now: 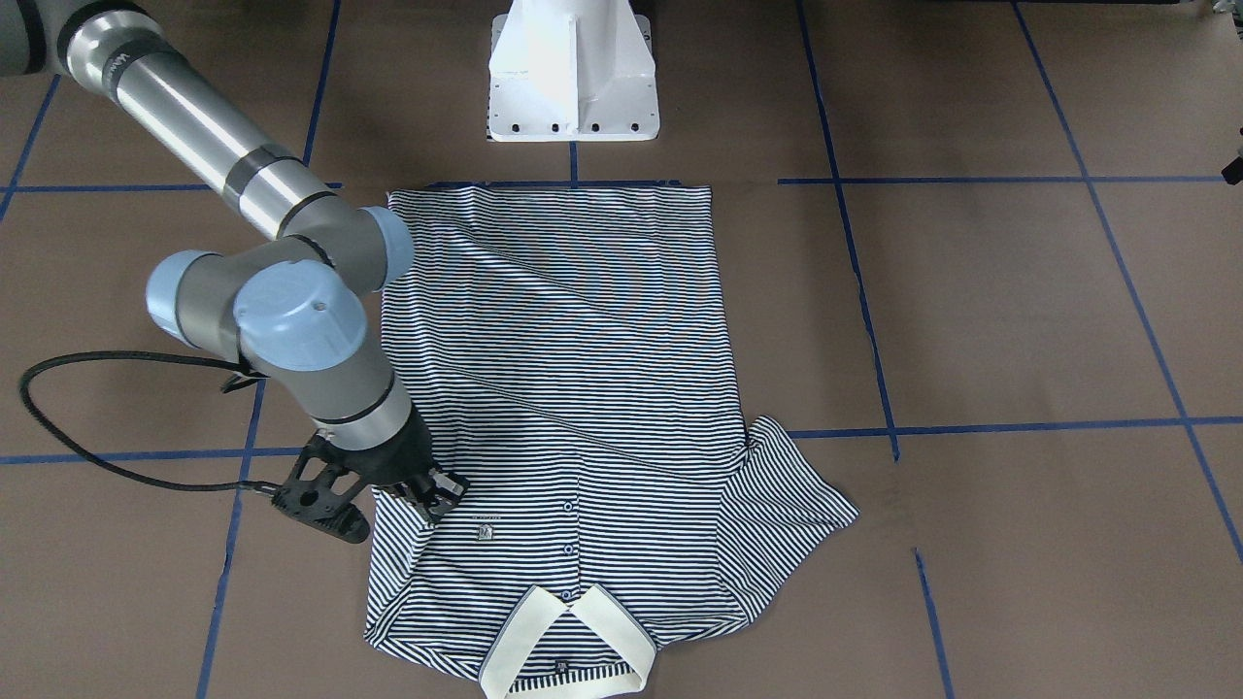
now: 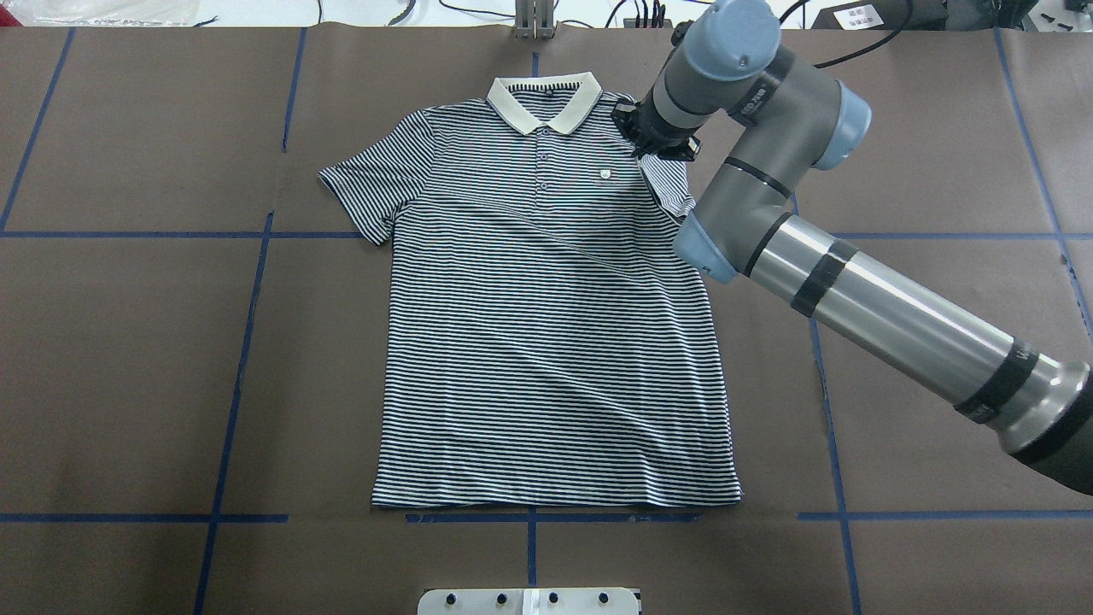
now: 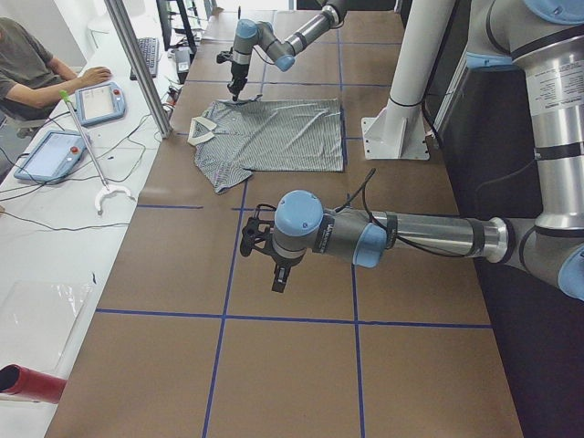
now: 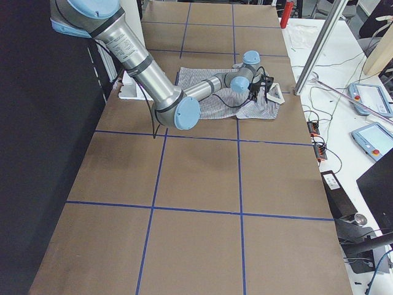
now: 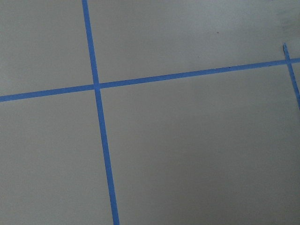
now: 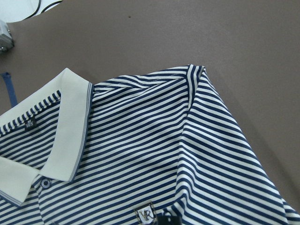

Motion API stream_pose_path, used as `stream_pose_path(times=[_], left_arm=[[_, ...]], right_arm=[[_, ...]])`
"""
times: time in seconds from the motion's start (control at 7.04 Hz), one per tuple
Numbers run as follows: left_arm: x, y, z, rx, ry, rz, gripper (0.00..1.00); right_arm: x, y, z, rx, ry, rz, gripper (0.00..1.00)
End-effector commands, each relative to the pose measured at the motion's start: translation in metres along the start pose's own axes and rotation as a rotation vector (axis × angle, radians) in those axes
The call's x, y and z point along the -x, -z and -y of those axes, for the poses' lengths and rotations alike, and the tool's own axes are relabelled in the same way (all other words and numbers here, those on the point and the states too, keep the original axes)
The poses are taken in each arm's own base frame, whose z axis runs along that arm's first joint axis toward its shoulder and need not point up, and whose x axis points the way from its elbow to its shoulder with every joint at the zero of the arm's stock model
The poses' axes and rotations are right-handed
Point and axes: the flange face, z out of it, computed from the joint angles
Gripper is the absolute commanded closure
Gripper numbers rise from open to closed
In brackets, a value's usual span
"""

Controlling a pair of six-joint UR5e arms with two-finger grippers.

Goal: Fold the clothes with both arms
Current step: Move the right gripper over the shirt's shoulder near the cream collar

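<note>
The clothes are one navy-and-white striped polo shirt [image 2: 546, 325] lying flat, front up, with its cream collar [image 2: 544, 102] at the table's far side. My right gripper [image 1: 439, 497] is down at the shirt's shoulder beside the chest logo [image 1: 486, 532], shut on the sleeve fabric [image 2: 670, 190], which is doubled inward over the chest. The right wrist view shows that fold [image 6: 192, 122] running from the shoulder toward the logo. My left gripper [image 3: 248, 239] hovers over bare table well away from the shirt; whether it is open or shut I cannot tell. The other sleeve [image 2: 376, 184] lies spread out.
The white pedestal base [image 1: 573, 68] stands just behind the shirt's hem. Blue tape lines [image 5: 98, 140] grid the brown table. A seated person [image 3: 36, 64] and tablets [image 3: 50, 155] are at a side bench, with cables and a red object [image 3: 27, 383].
</note>
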Motion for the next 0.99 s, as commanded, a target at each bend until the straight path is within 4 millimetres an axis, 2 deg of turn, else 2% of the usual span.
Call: stream_pose_path(times=[0.0, 0.28, 0.43, 0.57, 0.71, 0.85], left_arm=[[0.0, 0.0, 0.0, 0.0, 0.0, 0.0, 0.0], [-0.001, 0.001, 0.001, -0.003, -0.005, 0.0, 0.0], [-0.002, 0.001, 0.002, -0.004, -0.006, -0.002, 0.0], [-0.003, 0.002, 0.003, -0.005, -0.008, -0.002, 0.0], [-0.004, 0.003, 0.007, -0.01, -0.013, -0.001, 0.0], [-0.012, 0.0, 0.027, -0.027, -0.054, -0.005, 0.0]], right_arm=[[0.008, -0.023, -0.001, -0.063, -0.021, -0.062, 1.0], [0.016, -0.032, 0.007, -0.111, -0.017, -0.041, 1.0], [0.017, -0.031, 0.007, -0.113, -0.016, -0.04, 0.72], [0.03, -0.023, 0.005, -0.115, -0.021, -0.022, 0.18], [0.036, -0.013, 0.003, -0.116, -0.035, 0.002, 0.0], [0.047, 0.011, -0.003, -0.113, -0.032, 0.054, 0.0]])
